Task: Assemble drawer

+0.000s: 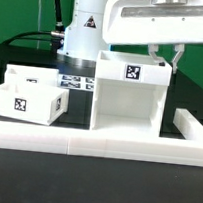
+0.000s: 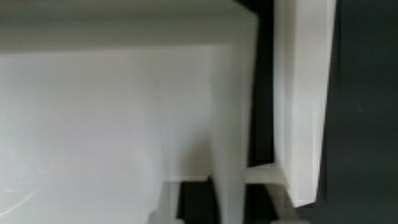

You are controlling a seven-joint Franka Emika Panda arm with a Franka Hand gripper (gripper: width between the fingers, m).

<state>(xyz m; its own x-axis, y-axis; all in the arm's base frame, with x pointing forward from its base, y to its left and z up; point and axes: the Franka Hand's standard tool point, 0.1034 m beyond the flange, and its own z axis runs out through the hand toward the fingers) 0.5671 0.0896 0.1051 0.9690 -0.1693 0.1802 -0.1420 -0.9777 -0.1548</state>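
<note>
One small white open-topped plastic tray (image 1: 135, 71) looks seated atop the white boxy open-fronted housing (image 1: 129, 110) at mid-table, the second tray (image 1: 29, 98) waits loose at its 9 o'clock, and the gripper (image 1: 166, 58) straddles the housing's 1 o'clock corner, whether clamped or not I cannot tell.

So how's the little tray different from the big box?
The box stands taller than the tray. The box is open at its front; the tray is open on top. The gripper hangs over the box, not the tray. Both are white.
</note>
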